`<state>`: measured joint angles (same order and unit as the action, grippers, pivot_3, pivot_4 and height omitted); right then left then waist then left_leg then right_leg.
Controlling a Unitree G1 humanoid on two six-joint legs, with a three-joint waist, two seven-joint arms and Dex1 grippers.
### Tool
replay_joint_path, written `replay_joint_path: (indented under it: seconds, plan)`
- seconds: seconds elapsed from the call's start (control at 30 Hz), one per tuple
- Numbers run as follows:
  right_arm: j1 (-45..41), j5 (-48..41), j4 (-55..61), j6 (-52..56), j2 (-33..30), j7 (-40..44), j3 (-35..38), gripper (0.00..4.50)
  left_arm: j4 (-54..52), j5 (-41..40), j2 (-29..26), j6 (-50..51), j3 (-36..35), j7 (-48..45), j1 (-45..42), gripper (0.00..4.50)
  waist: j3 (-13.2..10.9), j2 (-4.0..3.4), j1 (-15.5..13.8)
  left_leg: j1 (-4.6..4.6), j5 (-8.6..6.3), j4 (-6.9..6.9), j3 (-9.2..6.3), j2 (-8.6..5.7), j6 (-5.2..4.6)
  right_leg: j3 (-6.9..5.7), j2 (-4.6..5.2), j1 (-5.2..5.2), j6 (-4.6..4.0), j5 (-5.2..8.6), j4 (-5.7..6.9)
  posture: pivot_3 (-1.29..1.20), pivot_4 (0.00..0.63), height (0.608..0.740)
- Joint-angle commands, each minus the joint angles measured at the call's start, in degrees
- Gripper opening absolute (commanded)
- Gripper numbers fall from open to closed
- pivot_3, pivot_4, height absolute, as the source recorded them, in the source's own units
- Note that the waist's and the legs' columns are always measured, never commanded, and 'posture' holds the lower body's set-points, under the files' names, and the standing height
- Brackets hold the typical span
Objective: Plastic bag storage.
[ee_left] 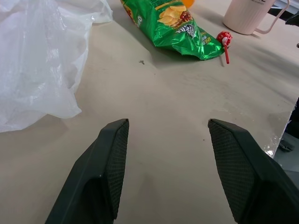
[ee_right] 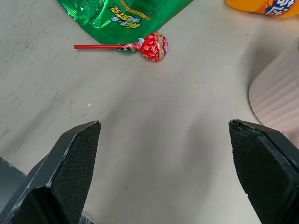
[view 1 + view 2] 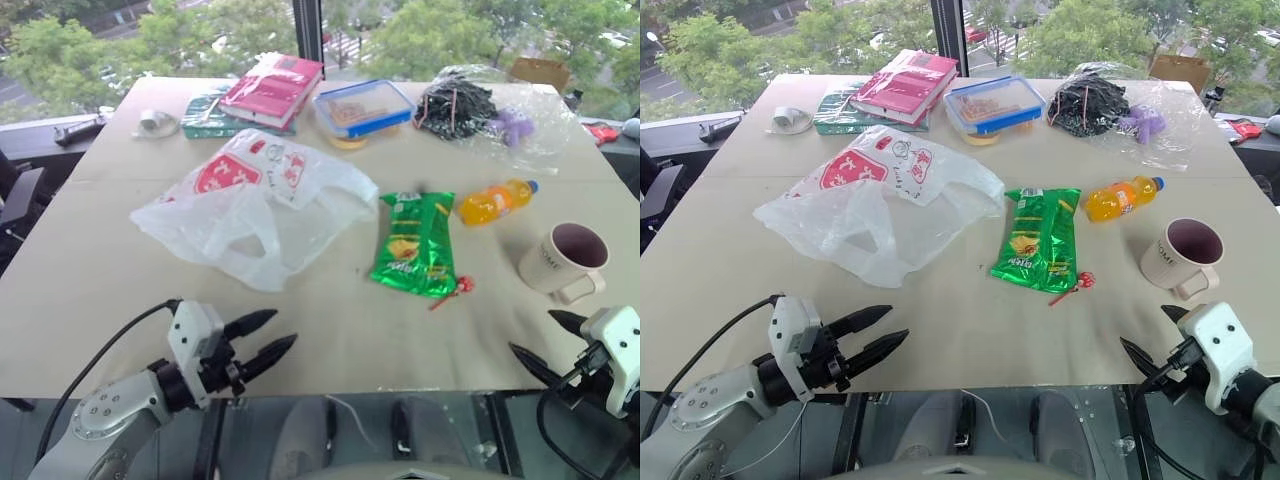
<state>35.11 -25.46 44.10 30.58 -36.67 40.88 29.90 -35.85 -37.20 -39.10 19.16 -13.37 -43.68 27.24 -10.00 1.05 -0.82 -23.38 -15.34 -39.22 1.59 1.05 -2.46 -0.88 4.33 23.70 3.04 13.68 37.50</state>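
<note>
Bag lies crumpled on tabletop, left of snack packet; left gripper near front edge, fingers apart, empty; right gripper beside mug, fingers wide apart, empty.

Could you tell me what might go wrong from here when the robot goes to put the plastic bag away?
1. The plastic bag is thin, crumpled and spread flat, so the open left pincer may slip off it or catch only one layer.
2. The snack packet lies right against the bag's edge; dragging the bag could pull it along, with the lollipop.
3. The mug stands just ahead of the open right pincer; a reach toward the bag might knock it.
</note>
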Motion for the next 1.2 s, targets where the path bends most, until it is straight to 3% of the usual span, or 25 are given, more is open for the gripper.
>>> replay_joint_path:
  seconds: [0.03, 0.47, 0.6, 0.7, 0.8, 0.9, 1.0, 1.1, 1.2]
  plan:
    - [-0.40, 0.53, -0.35, -2.58, -0.03, 0.56, 0.60, 4.43, -0.52, -0.10, 0.54, -1.19, -1.71, -0.43, -0.90, 2.84, 0.00, 0.00, 0.00, 0.00, 0.00, 0.00, 0.00, 0.00, 0.00, 0.00, 0.00, 0.00, 0.00, 0.00, 0.00, 0.00, 0.150, 0.740]
    - [-5.29, -1.10, 1.34, -4.79, 0.69, -0.05, -3.76, 4.43, -5.33, -4.98, 1.73, 2.54, -2.30, 2.58, -5.30, 2.84, 0.00, 0.01, -0.02, -0.01, -0.01, 0.00, 0.01, 0.00, -0.02, 0.02, -0.03, 0.00, -0.12, -0.07, -0.01, 0.00, 0.150, 0.740]
    - [-7.75, 1.19, 3.85, -10.64, 0.92, 0.61, -6.36, 4.43, -8.75, -8.33, 1.52, 5.47, -1.00, 6.92, -12.54, 2.84, 0.01, 0.00, -0.13, 0.02, -0.01, -0.01, 0.01, 0.02, -0.02, 0.02, -0.08, -0.01, -0.12, -0.07, 0.02, 0.00, 0.150, 0.740]
    - [-10.50, -2.00, 5.85, -10.01, 0.74, 0.16, -6.92, 4.43, -6.82, -11.98, 2.19, 11.45, 0.28, 15.47, -26.01, 2.84, 0.01, 0.04, -0.34, 0.02, 0.00, -0.07, -0.08, 0.00, -0.02, 0.02, -0.14, -0.10, -0.10, -0.08, 0.04, 0.00, 0.150, 0.740]
    - [-14.26, -2.54, 6.28, -8.48, -0.10, -1.22, -7.58, 4.43, -1.26, -9.51, 2.58, 16.03, 3.96, 19.74, -39.78, 2.84, 0.06, 0.14, -0.12, 0.16, 0.00, -0.14, -0.14, -0.05, -0.02, 0.06, -0.21, -0.29, -0.02, -0.15, 0.09, 0.00, 0.150, 0.740]
    - [-17.92, -1.09, 5.64, -8.29, -1.83, -1.24, -9.82, 4.43, 6.88, -4.78, 5.79, 26.27, 12.66, 26.50, -57.34, 2.84, 0.01, 0.27, -0.13, 0.39, 0.01, -0.14, -0.26, -0.42, -0.03, 0.06, -0.25, -0.56, 0.11, -0.21, 0.08, 0.00, 0.150, 0.740]
    - [-20.34, -1.25, 5.73, -7.34, -2.57, -2.07, -11.58, 4.43, 14.64, -0.25, 8.32, 35.69, 19.42, 30.19, -67.21, 2.84, 0.05, 0.24, 0.71, 0.54, 0.00, -0.13, -0.38, -0.49, -0.05, 0.10, -0.27, -0.82, 0.15, -0.21, -0.04, 0.00, 0.150, 0.740]
    - [-22.18, -1.65, 6.79, -6.56, -2.96, -2.60, -13.18, 4.43, 14.69, 3.33, 3.42, 41.88, 21.82, 30.20, -65.47, 2.84, 0.04, 0.26, 1.53, 0.54, 0.00, 0.14, -0.36, -0.48, -0.03, 0.33, -0.34, -0.63, 0.16, -0.21, -0.14, 0.00, 0.150, 0.740]
    - [-23.31, -3.67, 7.50, -6.24, -3.29, -1.99, -13.03, 4.43, 7.12, 1.44, -1.87, 47.11, 16.41, 29.53, -57.73, 2.84, 0.02, 0.24, 1.99, 0.55, 0.03, 0.55, -0.45, -0.45, 0.03, 0.76, -0.51, -0.26, 0.14, -0.20, -0.04, 0.00, 0.150, 0.740]
